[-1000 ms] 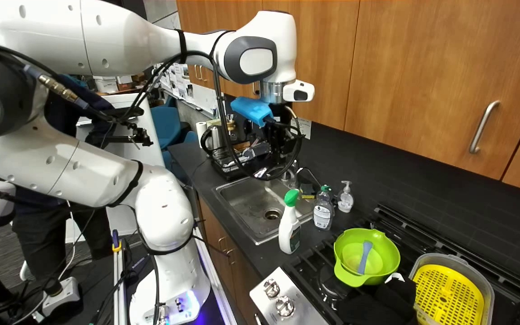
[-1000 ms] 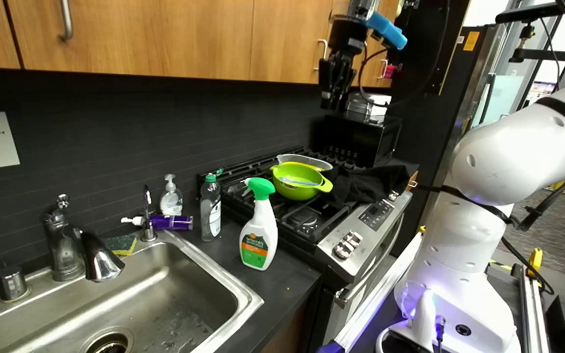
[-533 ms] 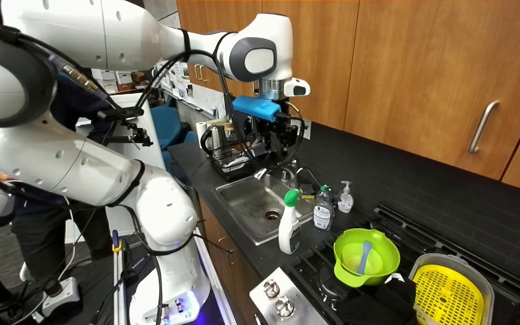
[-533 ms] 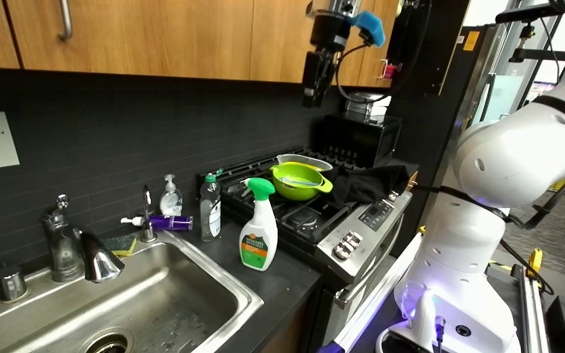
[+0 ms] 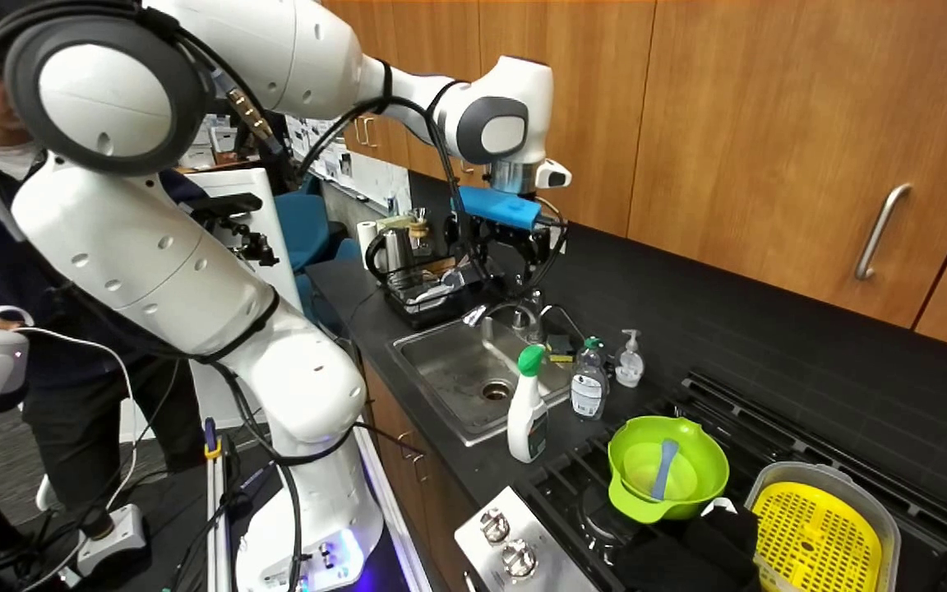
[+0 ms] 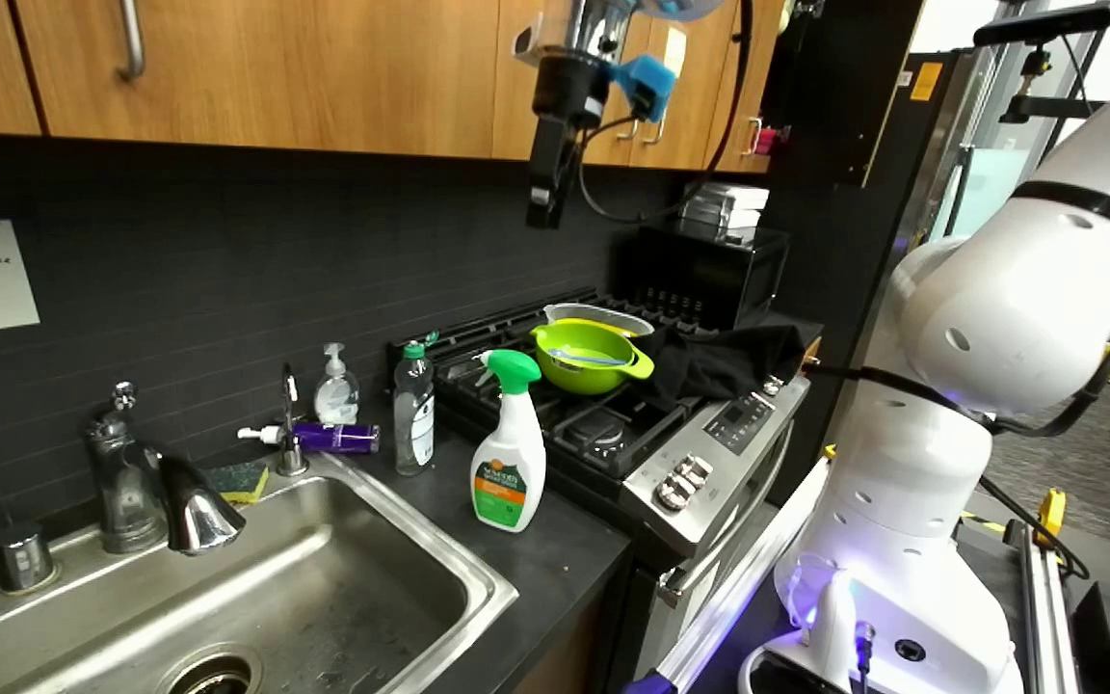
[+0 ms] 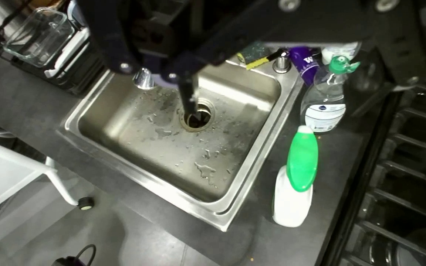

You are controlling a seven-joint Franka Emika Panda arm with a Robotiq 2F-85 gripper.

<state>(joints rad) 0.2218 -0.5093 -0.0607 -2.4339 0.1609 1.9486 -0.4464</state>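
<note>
My gripper (image 7: 277,107) hangs in the air above the sink and counter, its two black fingers spread wide apart with nothing between them. In an exterior view the gripper (image 6: 543,207) shows side-on, high over the counter. A white spray bottle (image 7: 292,203) with a green head stands upright on the counter, below the gripper and apart from it. Beside it, towards the wall, is a clear soap bottle (image 7: 324,114) with a green cap. The steel sink (image 7: 231,210) lies on the far side of the spray bottle from the stove.
On the stove sit a green bowl (image 5: 708,460) with a blue utensil (image 5: 664,469), a grey tub (image 5: 893,526) with a yellow strainer (image 5: 819,534), and a black cloth (image 6: 709,361). A purple bottle (image 6: 338,438), pump bottle (image 6: 335,390), sponge (image 6: 242,482) and faucet (image 6: 121,472) line the sink. Wooden cabinets (image 5: 769,148) hang above.
The gripper has spread its fingers from partly open to wide. In an exterior view it has moved left, away from over the stove, and the arm has shifted with it. The objects have stayed put.
</note>
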